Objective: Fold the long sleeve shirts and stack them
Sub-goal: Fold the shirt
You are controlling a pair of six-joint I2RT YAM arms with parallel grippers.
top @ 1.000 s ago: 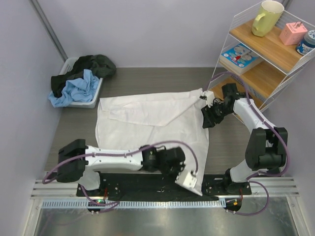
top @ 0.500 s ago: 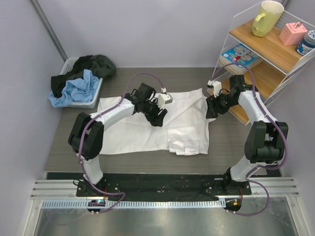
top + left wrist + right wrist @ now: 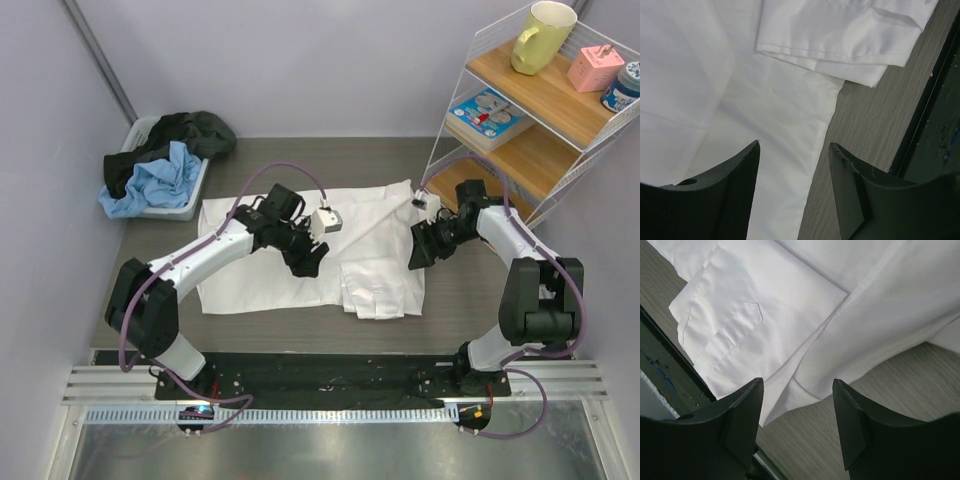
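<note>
One white long sleeve shirt (image 3: 250, 285) lies spread on the grey table, its right part doubled over into a thicker bundle (image 3: 385, 285). My left gripper (image 3: 305, 258) hovers over the shirt's middle, open and holding nothing. In the left wrist view the gripper (image 3: 795, 150) straddles the shirt's edge (image 3: 740, 75), with a folded cuff above it. My right gripper (image 3: 420, 250) is at the shirt's right edge, open and empty. In the right wrist view the gripper (image 3: 797, 385) stands over the edge of the folded layers (image 3: 790, 300).
A white bin (image 3: 185, 205) at the far left holds dark and light-blue garments (image 3: 160, 180). A wire shelf (image 3: 520, 160) at the right carries a yellow mug (image 3: 543, 35), a pink box and a book. A black mat (image 3: 320, 370) runs along the near edge.
The left gripper carried the shirt's near corner from the front edge up over the shirt, let go and drew back slightly. The right gripper shifted a little down along the right edge.
</note>
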